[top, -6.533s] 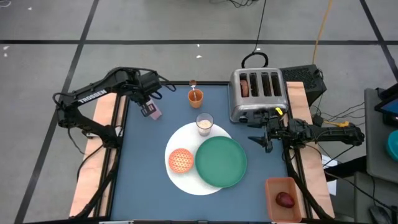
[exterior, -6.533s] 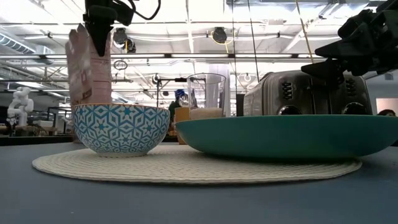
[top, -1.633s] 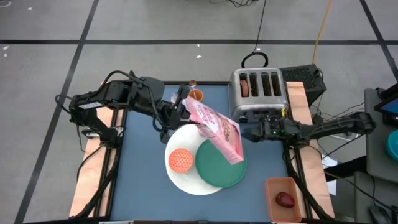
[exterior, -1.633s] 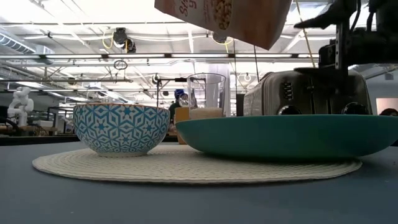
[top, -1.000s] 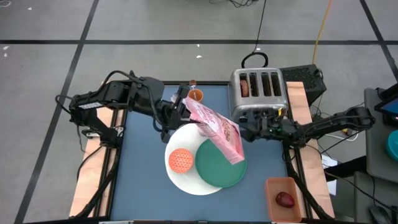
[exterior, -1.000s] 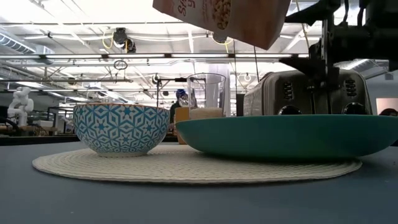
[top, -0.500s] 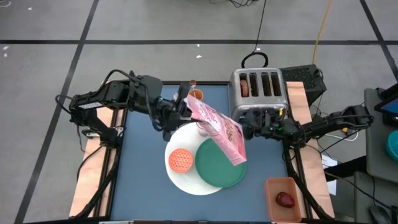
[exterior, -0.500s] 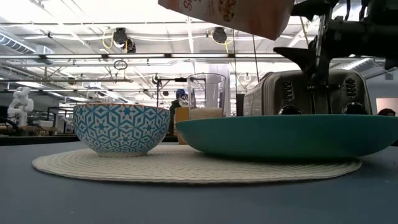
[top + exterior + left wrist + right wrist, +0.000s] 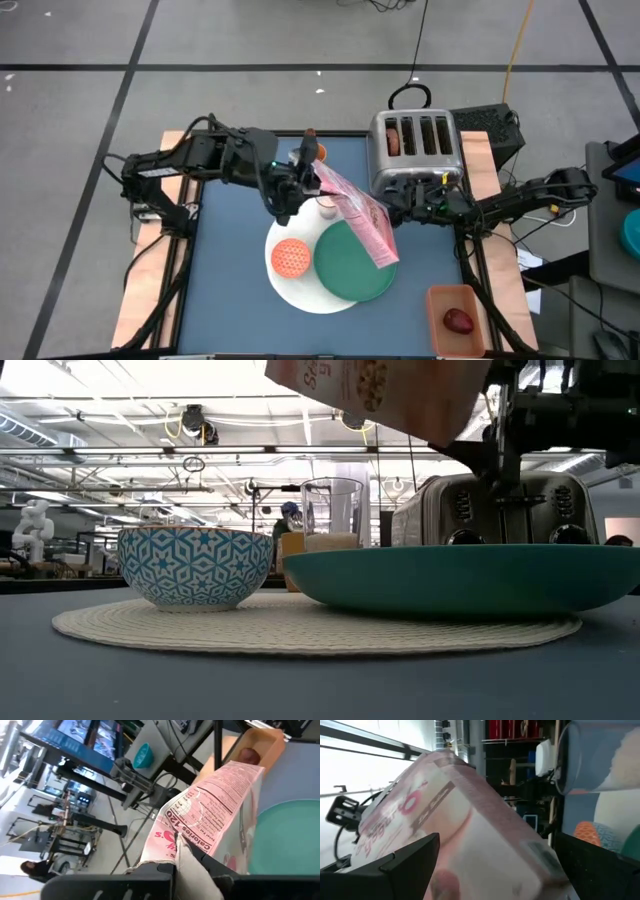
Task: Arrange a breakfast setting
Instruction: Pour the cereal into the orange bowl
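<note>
the left gripper (image 9: 303, 178) is clamped on one end of the pink cereal box (image 9: 358, 213), which slants away from it in the air above the green plate (image 9: 345, 265). the right gripper (image 9: 392, 206) stands spread wide with the box's far end just between its fingers, in front of the toaster (image 9: 415, 152).

Pink cereal box (image 9: 385, 395) cut off by the low view's top edge, milk glass (image 9: 327, 207) mostly hidden beneath it from above, spoon too small to tell
</note>
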Action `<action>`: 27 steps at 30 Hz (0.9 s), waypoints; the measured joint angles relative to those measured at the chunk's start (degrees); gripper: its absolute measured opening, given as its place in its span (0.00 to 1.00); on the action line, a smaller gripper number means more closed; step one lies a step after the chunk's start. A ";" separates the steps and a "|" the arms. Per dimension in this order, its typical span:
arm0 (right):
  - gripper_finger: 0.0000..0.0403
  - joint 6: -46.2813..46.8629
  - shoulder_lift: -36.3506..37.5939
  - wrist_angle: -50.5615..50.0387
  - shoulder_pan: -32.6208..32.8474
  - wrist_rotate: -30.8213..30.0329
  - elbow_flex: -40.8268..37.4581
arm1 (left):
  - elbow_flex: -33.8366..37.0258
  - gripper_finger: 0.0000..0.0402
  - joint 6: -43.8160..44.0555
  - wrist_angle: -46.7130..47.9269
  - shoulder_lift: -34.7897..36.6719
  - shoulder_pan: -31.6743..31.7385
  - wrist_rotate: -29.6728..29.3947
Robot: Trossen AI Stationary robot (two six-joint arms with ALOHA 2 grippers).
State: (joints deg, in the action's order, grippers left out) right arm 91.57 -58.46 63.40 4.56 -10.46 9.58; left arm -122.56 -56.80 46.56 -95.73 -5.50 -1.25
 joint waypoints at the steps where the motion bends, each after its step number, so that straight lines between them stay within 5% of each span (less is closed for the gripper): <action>1: 0.95 0.57 -0.07 0.48 0.00 -0.01 0.00 | 0.00 0.00 0.11 -0.01 0.17 -0.01 -0.16; 27: 0.95 16.99 -0.07 -0.18 -0.01 -1.53 -0.09 | -0.02 0.00 -8.08 -3.36 0.21 -0.37 -1.86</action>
State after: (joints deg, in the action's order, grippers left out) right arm 108.56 -58.52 63.22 4.55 -12.00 9.50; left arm -122.58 -64.88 43.20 -95.53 -5.87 -3.11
